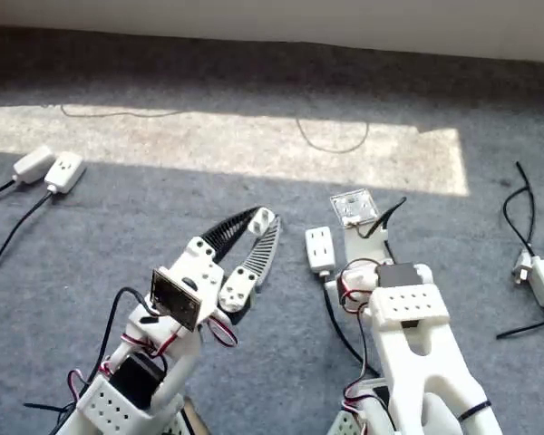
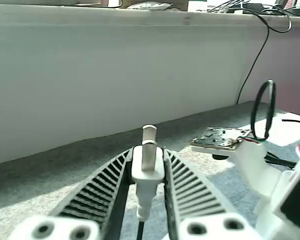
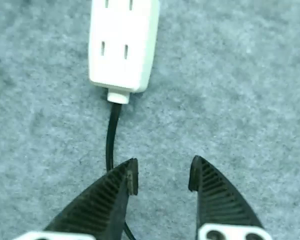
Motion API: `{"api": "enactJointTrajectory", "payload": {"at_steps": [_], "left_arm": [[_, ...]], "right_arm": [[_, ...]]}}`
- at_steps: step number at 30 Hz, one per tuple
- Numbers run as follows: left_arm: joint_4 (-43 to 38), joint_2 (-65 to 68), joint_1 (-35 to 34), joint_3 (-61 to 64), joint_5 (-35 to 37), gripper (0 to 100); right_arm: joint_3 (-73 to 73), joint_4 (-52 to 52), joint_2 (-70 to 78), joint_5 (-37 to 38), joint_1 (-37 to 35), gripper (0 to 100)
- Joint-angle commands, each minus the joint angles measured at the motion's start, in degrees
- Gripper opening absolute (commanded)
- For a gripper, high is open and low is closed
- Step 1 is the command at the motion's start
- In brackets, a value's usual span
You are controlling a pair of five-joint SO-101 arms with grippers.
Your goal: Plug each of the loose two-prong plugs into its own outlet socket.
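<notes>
Pinching plug [image 2: 148, 167]: left pincer [image 2: 148, 150] | right pincer [image 3: 163, 172] spread | outlet socket [image 3: 122, 45] partly cut off

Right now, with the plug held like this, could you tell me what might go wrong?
The left tool pinches the plug only at its tips, so it may twist on contact. The outlet socket lies loose on carpet while the right tool is open, so it could slide away.

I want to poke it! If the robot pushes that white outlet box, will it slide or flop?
The outlet box looks like hard plastic, so it probably stays stiff. Its black cord curves, so that likely flops and drags. The fuzzy carpet may grip it, so probably a short scoot.
</notes>
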Motion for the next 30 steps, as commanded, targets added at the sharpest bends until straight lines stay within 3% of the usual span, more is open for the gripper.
{"api": "enactJointTrajectory", "payload": {"at_steps": [1, 6, 14, 25, 30], "left_arm": [[-1.1, 0.2, 4.2, 0.8, 1.1, 1], [2.3, 0.3, 4.6, 0.8, 1.2, 1], [4.7, 0.4, 4.6, 0.8, 1.1, 1], [5.9, 0.4, 4.6, 0.8, 1.1, 1], [5.9, 0.4, 5.3, 0.8, 1.1, 1]], "right_arm": [[-4.2, -0.7, -1.4, -0.4, -1.7, 7.4], [-9.1, 0.9, -1.4, -0.1, -1.6, 3.3], [-22.9, 13.0, -3.3, -0.1, -1.6, 2.1], [-28.4, 19.6, -30.8, -0.4, -2.3, 0.6], [-25.5, 21.0, -43.8, 0.0, -14.2, 0.6]]}}
